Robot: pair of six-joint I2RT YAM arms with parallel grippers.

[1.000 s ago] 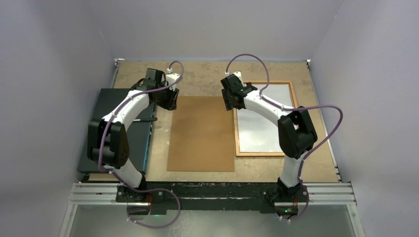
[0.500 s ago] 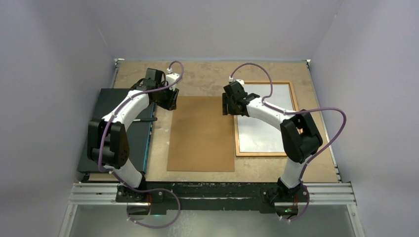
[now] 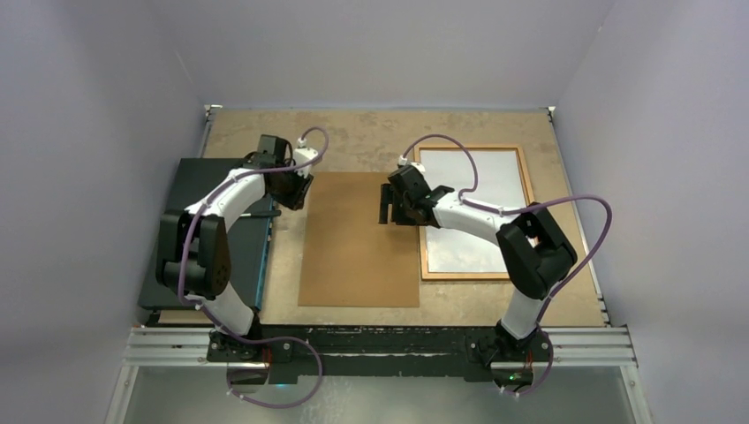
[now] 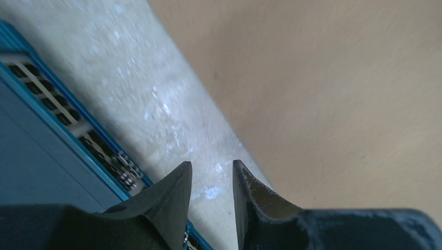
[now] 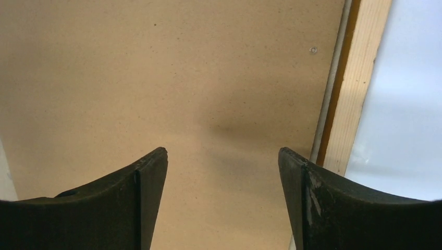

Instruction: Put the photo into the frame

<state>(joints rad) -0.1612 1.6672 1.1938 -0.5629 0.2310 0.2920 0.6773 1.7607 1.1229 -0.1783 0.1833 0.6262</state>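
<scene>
Right gripper [image 5: 222, 151]: jaws spread wide, nothing between them, hanging over right part of brown backing board [image 3: 358, 247], just left of frame [image 3: 503, 148]. Left gripper [image 4: 212, 164]: narrow gap, empty, above bare table [image 3: 371, 137] strip by board's far-left corner, dark box [image 3: 181, 181] just left. Frame flat at right, pane bare. Photo nowhere in view, perhaps under board. Likely nothing inserted yet; whole task left.

You've got the backing board [image 3: 359, 238] lying flat mid-table [image 3: 371, 132], the frame [image 3: 468, 276] just beside it on the right, and the flat box [image 3: 177, 185] off to the left. Your left gripper [image 4: 211, 165] hangs over the bare strip between box and board. Your right gripper [image 5: 223, 152] is over the board's right edge.
</scene>
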